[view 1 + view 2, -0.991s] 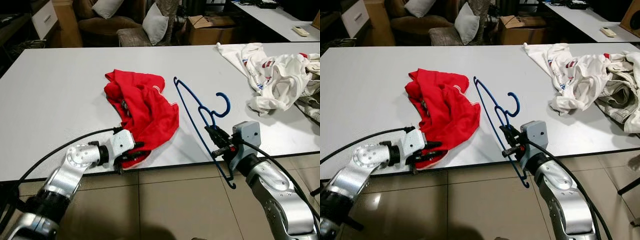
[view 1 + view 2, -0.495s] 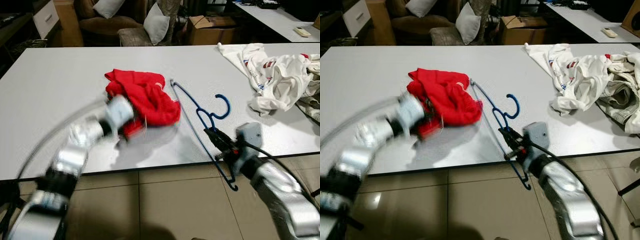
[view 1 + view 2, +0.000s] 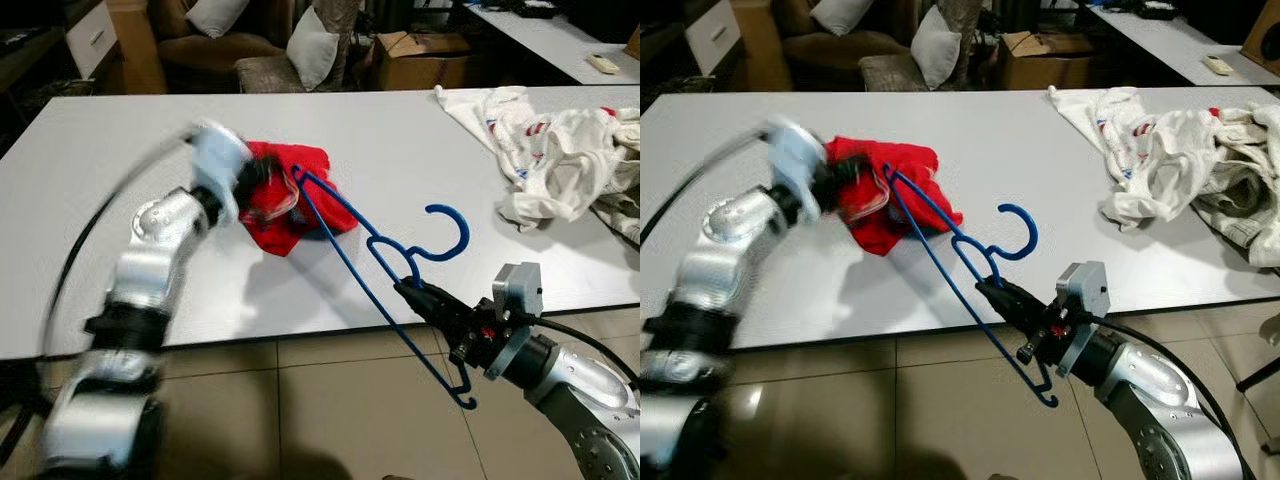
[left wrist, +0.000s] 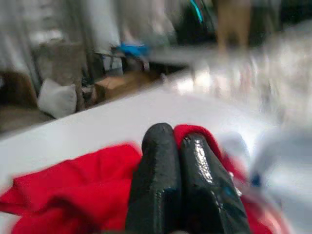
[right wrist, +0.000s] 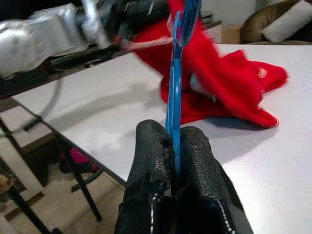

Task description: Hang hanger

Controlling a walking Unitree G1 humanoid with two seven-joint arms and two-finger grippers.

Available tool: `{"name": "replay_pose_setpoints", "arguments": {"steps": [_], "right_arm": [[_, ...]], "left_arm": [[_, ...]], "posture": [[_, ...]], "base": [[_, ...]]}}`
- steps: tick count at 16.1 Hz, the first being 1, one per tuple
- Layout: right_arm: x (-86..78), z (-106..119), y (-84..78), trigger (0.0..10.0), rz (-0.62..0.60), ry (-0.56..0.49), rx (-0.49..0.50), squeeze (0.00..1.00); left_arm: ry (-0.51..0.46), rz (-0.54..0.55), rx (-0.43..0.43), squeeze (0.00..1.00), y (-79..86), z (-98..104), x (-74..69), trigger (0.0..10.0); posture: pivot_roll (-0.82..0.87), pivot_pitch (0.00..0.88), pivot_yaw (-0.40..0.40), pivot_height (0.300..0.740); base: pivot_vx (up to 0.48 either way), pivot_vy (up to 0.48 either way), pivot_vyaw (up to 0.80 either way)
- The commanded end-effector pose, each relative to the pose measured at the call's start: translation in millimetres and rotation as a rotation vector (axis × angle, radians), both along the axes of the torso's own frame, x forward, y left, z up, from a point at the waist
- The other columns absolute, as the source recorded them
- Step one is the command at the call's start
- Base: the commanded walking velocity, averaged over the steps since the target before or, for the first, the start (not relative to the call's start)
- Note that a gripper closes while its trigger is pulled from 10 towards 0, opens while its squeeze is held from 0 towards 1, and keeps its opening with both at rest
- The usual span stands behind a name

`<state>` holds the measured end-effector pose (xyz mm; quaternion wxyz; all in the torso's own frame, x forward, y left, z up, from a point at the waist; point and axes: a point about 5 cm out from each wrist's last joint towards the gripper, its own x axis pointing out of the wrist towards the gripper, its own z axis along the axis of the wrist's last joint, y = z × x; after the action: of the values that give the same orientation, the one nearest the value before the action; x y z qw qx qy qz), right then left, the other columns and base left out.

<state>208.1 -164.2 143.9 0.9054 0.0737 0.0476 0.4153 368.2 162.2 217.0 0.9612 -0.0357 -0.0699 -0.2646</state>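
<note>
While the right gripper (image 3: 412,293) pinches the blue hanger (image 3: 375,248) near its hook, angling one end into the red shirt (image 3: 290,200), the left gripper (image 3: 245,178), clamped on the cloth, lifts it off the table (image 3: 90,170), probably to thread it.

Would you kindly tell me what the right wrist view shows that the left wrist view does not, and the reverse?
In the right wrist view: the right gripper shut on the blue hanger, whose bar runs up toward the left arm, and the floor beneath the table edge.

In the left wrist view: the left gripper with its fingers pressed together on cloth, and a blurred cardboard box.

Both: the red garment on the white table.
</note>
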Motion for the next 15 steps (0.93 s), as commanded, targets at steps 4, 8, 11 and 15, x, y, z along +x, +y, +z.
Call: {"name": "replay_pose_setpoints", "arguments": {"steps": [4, 8, 11, 15], "right_arm": [[-8.7, 1.3, 4.2, 10.0, 0.110, 0.029, 0.007, 0.00], [7.0, -10.2, 0.8, 10.0, -0.020, 0.037, -0.045, 0.00], [37.1, -11.4, -19.0, 10.0, -0.286, 0.026, -0.124, 0.00], [67.1, 45.4, -40.9, 10.0, -0.454, -0.203, 0.087, 0.00]], "left_arm": [[-0.065, -0.024, -0.238, 0.00, 11.0, 46.1, 4.2, 0.0], [-0.043, -0.241, -0.156, 0.00, -16.4, 51.2, -13.3, 0.0], [-0.025, -0.261, -0.128, 0.00, -14.8, 55.0, -17.3, 0.0], [-0.041, -0.287, -0.166, 0.00, -12.3, 72.5, -18.7, 0.0]], "posture": [[-0.17, 0.000, 0.020, 0.740], [-0.17, 0.000, 0.018, 0.740], [-0.16, 0.000, 0.009, 0.740], [-0.16, 0.000, 0.003, 0.740]], "base": [[0.000, 0.000, 0.00], [0.000, 0.000, 0.00], [0.000, 0.000, 0.00], [0.000, 0.000, 0.00]]}}
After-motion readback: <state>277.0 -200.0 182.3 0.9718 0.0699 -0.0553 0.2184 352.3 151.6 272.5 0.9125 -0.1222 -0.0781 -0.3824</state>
